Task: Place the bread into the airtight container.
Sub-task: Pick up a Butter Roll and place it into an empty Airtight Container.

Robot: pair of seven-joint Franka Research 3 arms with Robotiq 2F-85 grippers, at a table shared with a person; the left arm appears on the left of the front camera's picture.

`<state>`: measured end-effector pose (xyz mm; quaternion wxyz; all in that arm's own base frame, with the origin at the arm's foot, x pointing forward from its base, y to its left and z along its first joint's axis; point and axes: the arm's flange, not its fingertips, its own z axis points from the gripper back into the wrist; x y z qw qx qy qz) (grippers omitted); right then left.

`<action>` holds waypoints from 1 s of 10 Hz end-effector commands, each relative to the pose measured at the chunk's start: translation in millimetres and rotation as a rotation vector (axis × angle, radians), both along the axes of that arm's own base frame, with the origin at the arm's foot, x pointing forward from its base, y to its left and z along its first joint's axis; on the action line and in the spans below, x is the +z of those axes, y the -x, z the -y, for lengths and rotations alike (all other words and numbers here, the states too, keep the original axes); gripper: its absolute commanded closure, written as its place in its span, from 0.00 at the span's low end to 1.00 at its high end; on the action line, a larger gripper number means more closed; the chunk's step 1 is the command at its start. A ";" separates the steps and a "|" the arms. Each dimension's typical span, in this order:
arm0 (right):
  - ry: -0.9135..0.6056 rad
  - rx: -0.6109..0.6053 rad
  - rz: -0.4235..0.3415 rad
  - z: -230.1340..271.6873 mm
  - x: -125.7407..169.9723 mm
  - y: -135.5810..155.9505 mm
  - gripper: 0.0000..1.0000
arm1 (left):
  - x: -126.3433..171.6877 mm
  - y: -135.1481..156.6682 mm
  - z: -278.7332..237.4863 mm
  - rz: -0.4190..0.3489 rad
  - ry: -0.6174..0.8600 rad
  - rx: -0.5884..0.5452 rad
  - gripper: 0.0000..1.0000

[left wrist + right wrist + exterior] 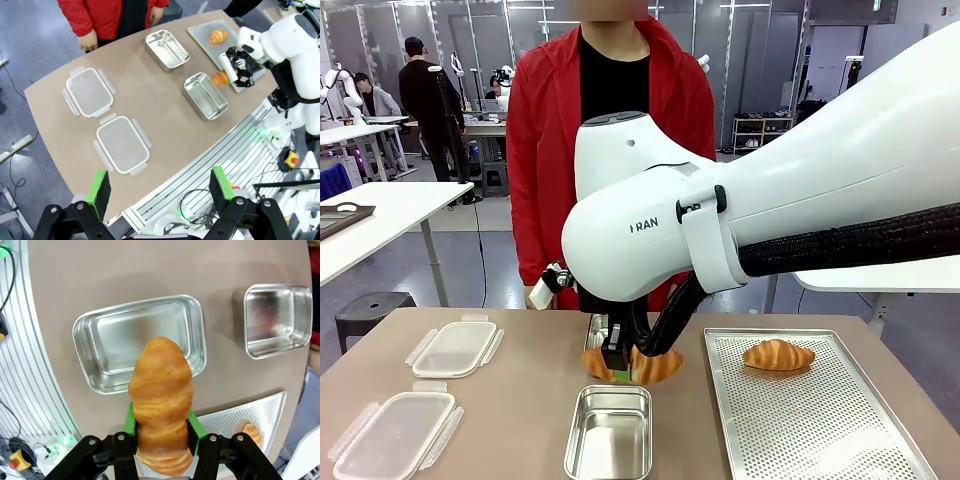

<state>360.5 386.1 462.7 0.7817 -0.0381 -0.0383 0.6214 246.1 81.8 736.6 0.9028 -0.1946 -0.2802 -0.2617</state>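
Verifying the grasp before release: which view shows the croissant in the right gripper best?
Right wrist view: the held croissant is large and centred, clamped between the right gripper's green pads. The front view shows it partly hidden behind the gripper; the left wrist view shows it small and far off.

Brown tabletop, rounded corners, in foreground. Left of tabletop: white table with dark tray on it. Black stool just beside tabletop's far left corner. Right of tabletop: second white table. Floor grey, smooth; black cable hangs down to it. Well beyond tabletop: glass partitions in metal frames, work desks with people, low shelf holding small items. Light even, from overhead. Along tabletop's near edge: aluminium rail frame, loose cables beneath.
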 end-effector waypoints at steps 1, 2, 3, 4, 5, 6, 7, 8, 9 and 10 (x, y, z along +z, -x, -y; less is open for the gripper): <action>0.059 -0.256 -0.045 -2.2 -5.1 8.7 0.57 | 0.7 1.0 0.5 0.005 -0.001 -0.018 0.00; 0.054 -0.410 -0.081 -0.3 -7.7 14.1 0.57 | 0.7 1.0 0.5 0.005 -0.001 -0.018 0.00; 0.048 -0.588 -0.065 1.7 -13.0 17.6 0.57 | 0.7 1.0 0.5 0.005 -0.001 -0.018 0.00; -0.035 -0.728 -0.072 4.4 -16.9 19.3 0.57 | 0.7 1.0 0.5 0.005 -0.001 -0.018 0.00; -0.064 -0.896 -0.062 10.7 -23.2 18.4 0.57 | 0.7 1.0 0.5 0.005 -0.001 -0.018 0.00; -0.100 -1.017 -0.037 16.3 -29.8 16.4 0.57 | 0.7 1.0 0.5 0.005 -0.001 -0.018 0.00; -0.156 -1.100 -0.064 15.5 -42.3 15.9 0.57 | 0.7 1.0 0.5 0.005 -0.001 -0.018 0.00; -0.174 -1.168 -0.082 11.5 -56.7 15.9 0.57 | 0.7 1.0 0.5 0.005 -0.001 -0.018 0.00; -0.198 -1.222 -0.058 7.2 -68.8 16.1 0.57 | 0.7 1.0 0.5 0.005 -0.001 -0.018 0.00; -0.248 -1.280 -0.031 0.6 -79.1 14.8 0.57 | 0.7 1.0 0.5 0.005 -0.001 -0.018 0.00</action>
